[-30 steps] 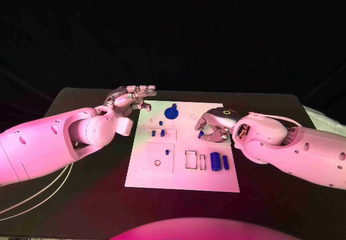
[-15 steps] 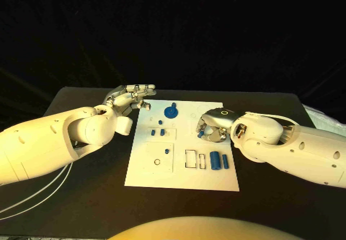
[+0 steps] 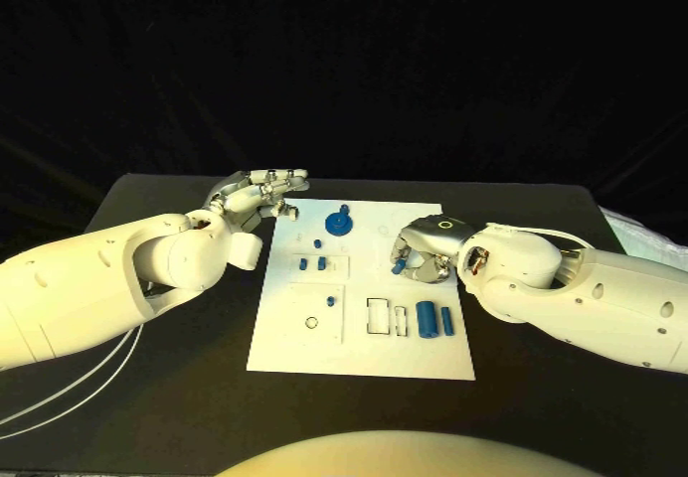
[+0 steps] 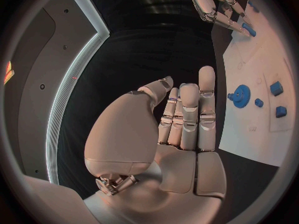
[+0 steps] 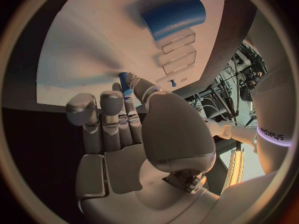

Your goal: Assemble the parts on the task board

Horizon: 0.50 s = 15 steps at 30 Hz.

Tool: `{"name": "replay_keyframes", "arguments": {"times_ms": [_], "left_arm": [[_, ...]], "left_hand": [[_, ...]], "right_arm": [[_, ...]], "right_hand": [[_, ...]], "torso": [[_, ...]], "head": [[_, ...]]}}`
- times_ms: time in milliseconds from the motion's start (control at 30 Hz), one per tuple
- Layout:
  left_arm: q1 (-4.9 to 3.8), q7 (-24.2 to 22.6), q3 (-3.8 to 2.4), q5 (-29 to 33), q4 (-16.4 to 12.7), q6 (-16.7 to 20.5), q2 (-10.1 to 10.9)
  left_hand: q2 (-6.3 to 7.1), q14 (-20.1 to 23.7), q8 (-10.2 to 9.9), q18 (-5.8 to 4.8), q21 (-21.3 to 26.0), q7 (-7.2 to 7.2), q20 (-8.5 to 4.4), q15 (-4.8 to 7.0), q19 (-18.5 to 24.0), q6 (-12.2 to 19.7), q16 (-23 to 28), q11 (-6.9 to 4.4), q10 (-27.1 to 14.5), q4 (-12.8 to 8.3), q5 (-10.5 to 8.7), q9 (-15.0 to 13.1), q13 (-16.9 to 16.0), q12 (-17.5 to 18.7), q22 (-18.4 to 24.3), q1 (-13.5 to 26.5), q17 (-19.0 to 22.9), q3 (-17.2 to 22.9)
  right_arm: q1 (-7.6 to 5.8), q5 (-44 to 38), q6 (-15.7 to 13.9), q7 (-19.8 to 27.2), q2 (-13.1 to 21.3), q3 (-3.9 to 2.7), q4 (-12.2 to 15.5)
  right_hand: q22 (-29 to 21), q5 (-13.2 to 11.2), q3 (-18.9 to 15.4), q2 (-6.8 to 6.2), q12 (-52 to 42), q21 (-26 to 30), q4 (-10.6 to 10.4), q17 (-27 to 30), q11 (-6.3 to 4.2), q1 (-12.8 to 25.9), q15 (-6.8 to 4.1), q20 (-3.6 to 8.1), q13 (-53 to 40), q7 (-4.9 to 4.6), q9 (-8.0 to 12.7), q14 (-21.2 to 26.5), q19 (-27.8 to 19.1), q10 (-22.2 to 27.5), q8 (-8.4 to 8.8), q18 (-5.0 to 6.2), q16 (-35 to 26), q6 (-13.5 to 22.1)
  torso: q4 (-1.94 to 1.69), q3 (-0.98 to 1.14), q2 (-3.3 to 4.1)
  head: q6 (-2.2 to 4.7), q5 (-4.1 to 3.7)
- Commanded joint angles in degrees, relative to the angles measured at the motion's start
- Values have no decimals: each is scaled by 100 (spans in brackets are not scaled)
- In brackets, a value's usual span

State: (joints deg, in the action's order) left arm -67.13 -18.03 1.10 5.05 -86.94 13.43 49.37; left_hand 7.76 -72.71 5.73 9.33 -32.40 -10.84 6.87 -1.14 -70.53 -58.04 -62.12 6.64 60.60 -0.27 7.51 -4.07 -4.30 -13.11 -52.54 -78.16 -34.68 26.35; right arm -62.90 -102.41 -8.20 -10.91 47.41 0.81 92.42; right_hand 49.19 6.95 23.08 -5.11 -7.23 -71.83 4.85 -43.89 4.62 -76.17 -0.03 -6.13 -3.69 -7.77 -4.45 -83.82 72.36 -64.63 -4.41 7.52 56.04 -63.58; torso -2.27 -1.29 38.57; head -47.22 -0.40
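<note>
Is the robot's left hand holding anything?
No. The left hand is open, fingers straight, off the task board.

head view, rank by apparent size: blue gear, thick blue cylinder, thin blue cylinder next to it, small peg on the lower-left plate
1. blue gear
2. thick blue cylinder, close to the gear in apparent size, so the top two are unsure
3. thin blue cylinder
4. small peg, clearly smallest

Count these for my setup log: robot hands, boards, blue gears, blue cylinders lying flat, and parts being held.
Robot hands: 2, left robot hand, right robot hand
Task board: 1
Blue gear: 1
Blue cylinders lying flat: 2
Held parts: 1, small blue peg pinched by the right robot hand
Total: 7
</note>
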Motion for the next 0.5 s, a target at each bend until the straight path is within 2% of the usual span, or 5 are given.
{"name": "replay_keyframes", "arguments": {"times_ms": [33, 300, 500], "left_arm": [[1, -8, -3, -14, -11, -114, -3], [1, 0, -2, -14, -9, -112, 0], [1, 7, -2, -14, -7, -113, 5]], "left_hand": [[-8, 7, 5, 108, 35, 8, 6, -25, -14, 38, -15, -2, -23, -10, -33, 8, 10, -20, 5, 27, 5, -31], [-8, 7, 5, 108, 35, 8, 6, -25, -14, 38, -15, -2, -23, -10, -33, 8, 10, -20, 5, 27, 5, -31], [-16, 8, 7, 108, 39, 8, 7, -25, -16, 38, -17, -1, -33, -10, -34, 7, 11, -24, 8, 25, 7, -35]], "right_arm": [[9, -71, -4, 10, -2, 2, 11], [14, 170, -374, 48, -11, 2, 22], [15, 289, -591, -58, -10, 1, 34]], "right_hand": [[25, -44, 46, 88, -24, -45, -10, -14, -17, -5, -48, 35, -1, 7, -21, -13, 21, -88, -57, -15, 49, -84], [244, -107, 94, 204, -49, -163, -135, -221, -88, 83, -103, 88, -15, 66, -58, -77, 140, -339, -130, -53, 269, -273], [338, -258, 178, 297, -42, -219, -154, -306, -131, 34, -141, 125, -21, 106, -87, -97, 191, -476, -166, -69, 376, -360]], "torso": [[-2, -3, -1], [-8, -3, -2], [-9, -5, 0]], "head": [[-3, -5], [-9, -20], [-21, -29]]}}
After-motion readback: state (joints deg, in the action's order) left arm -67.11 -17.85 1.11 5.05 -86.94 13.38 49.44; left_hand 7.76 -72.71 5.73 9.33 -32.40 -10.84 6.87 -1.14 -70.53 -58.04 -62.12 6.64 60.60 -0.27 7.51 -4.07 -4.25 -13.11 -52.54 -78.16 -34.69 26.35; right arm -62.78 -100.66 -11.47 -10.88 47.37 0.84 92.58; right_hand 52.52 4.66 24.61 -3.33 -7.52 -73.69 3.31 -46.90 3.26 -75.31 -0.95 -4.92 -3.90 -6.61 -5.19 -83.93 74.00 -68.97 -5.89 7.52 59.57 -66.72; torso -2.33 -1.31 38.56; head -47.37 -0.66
